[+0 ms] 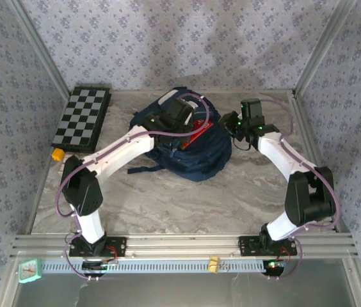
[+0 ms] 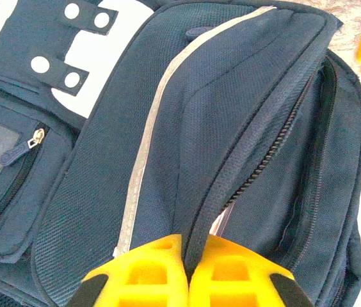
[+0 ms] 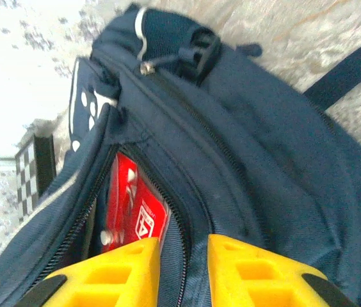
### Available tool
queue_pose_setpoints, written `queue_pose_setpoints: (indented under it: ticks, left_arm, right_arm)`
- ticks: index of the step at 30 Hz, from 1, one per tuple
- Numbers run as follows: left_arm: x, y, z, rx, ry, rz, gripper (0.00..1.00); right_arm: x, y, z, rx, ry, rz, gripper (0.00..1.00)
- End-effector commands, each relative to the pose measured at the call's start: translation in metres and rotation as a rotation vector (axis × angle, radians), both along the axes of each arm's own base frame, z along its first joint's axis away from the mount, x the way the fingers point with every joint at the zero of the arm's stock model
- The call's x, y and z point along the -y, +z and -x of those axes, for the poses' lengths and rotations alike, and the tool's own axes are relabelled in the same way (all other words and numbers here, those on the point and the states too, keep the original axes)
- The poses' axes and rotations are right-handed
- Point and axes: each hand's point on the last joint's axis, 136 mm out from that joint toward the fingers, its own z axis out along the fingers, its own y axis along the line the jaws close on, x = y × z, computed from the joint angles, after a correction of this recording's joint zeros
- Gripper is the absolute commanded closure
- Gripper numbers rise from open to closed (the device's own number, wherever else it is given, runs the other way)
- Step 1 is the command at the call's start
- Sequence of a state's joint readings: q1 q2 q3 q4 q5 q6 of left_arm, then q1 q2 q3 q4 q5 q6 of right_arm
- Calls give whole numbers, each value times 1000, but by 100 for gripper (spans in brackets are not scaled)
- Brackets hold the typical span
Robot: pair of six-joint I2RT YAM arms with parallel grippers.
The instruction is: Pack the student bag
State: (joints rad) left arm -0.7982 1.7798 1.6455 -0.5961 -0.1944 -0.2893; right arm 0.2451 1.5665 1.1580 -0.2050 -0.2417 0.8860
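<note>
The left fingers point(image 2: 143, 272) clamp the flap of the student bag point(image 1: 200, 160) to hold it open; the right fingers point(image 3: 267, 272) straddle its lip, apart.

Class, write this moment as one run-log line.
left gripper: shut on student bag flap | right gripper: astride zip edge, grip unclear | red item: inside open compartment

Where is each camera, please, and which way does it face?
Top external: above, behind the bases, looking down; both arms reach the large navy blue fabric backpack.
Left wrist: on its arm, looking along the left pincer, shut on the backpack's flap.
Right wrist: on its arm, looking past the right pincer into the open pocket.
Shared: both wrist views show the zip.
</note>
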Motion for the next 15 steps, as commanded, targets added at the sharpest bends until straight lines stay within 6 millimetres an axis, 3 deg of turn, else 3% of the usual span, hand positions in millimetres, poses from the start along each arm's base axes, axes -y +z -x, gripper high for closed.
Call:
queue_pose_setpoints:
  ticks: [1,4,7,10,11,13,15]
  left_arm:
    - [8,46,-1,84,-26,111,100]
    - [10,37,4,50,-43,104,95]
    - [14,32,12,-5,-70,115,80]
    - [17,48,29,-31,-110,196,65]
    - [16,56,35,-31,-118,233,59]
    - [7,69,41,-13,-93,303,50]
    - [-11,70,42,-45,-24,372,43]
  right_arm:
    - [-25,13,4,6,123,9,74]
    - [-23,22,10,23,151,42,71]
    - [-8,21,19,1,146,50,62]
    - [7,18,30,-18,142,58,61]
    - [13,5,40,-50,144,77,60]
    - [16,1,50,-64,161,97,56]
    - [15,-3,61,-83,184,116,55]
